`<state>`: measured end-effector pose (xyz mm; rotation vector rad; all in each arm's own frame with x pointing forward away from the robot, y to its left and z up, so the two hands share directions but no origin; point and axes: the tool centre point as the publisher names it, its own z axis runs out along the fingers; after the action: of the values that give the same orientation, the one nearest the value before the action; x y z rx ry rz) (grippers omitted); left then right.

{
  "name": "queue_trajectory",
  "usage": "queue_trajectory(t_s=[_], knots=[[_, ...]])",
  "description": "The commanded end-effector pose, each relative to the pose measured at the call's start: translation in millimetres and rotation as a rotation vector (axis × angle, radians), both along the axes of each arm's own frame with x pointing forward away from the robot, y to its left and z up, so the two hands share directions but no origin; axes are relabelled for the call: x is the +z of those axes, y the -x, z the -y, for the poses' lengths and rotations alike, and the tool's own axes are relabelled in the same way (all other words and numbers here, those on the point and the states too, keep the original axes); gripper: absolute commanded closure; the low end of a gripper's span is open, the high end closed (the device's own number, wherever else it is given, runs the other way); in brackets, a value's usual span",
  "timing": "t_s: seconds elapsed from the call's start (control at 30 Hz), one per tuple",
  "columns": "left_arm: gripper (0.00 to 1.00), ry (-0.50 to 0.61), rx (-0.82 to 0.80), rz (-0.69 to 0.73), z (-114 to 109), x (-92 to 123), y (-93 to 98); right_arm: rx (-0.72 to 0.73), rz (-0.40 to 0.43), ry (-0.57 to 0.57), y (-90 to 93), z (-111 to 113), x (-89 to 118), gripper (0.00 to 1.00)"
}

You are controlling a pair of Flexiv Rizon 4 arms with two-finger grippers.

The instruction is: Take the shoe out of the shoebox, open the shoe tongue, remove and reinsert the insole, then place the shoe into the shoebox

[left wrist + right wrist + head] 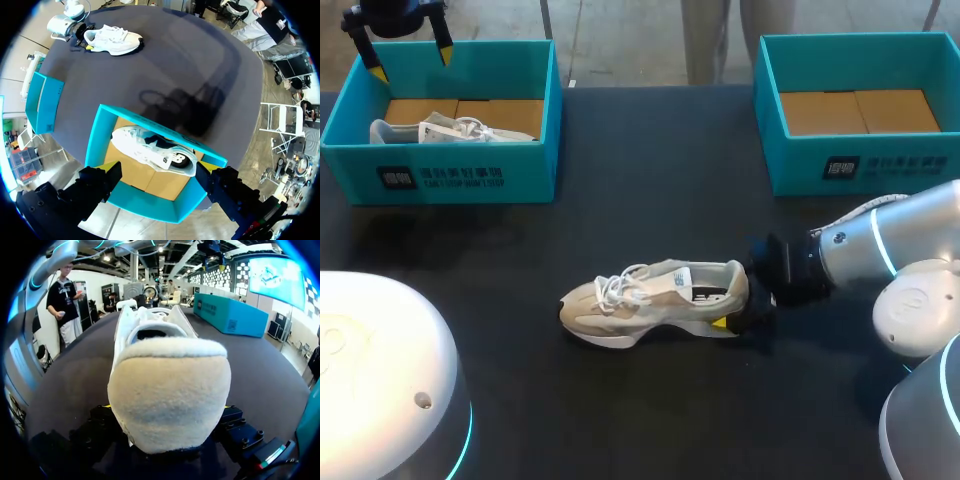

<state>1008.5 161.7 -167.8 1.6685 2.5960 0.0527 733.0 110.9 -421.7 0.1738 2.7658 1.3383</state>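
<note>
my right claw [732,303] clenched on the heel of the shoe [655,300], which lies on the table [650,420] ahead of it; left claw [405,45] released above a shoebox [350,130] (second shoe [450,130] inside); risk: heel-only hold, shoe may twist out when the tongue is pulled

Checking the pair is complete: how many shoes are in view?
2. The first shoe lies inside the left shoebox; the second shoe stands on the table, its heel in the right gripper. The right shoebox holds none.

Matt dark table [650,190], fuzzy cloth-heeled shoe [170,390], matt teal card shoebox [470,172], glossy silver right arm [880,250]
</note>
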Motion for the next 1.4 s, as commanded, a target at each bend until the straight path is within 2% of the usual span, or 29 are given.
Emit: queue_trajectory(t_s=[0.03,0.67,0.73,0.9,1.07,1.17,1.4], knots=[[0.00,-0.002,0.000,0.001,0,0,0.0,-0.001,0.000,0.004,2.3,1,-3,1.00],[0.00,-0.002,0.000,0.001,0,0,0.0,-0.001,0.000,0.004,2.3,1,-3,1.00],[0.00,0.040,-0.001,-0.010,11,0,6.4,-0.001,0.000,0.004,2.3,1,-3,1.00],[0.00,0.037,0.068,-0.001,30,4,19.5,-0.001,0.000,0.004,2.3,1,-3,1.00],[0.00,0.057,0.205,-0.027,48,11,34.4,-0.001,0.000,0.004,2.3,1,-3,1.00],[0.00,0.026,0.271,-0.035,57,11,41.8,-0.001,0.000,0.004,2.3,1,-3,1.00],[0.00,-0.004,0.610,0.000,75,10,60.6,-0.001,0.000,0.004,2.3,1,-3,1.00]])
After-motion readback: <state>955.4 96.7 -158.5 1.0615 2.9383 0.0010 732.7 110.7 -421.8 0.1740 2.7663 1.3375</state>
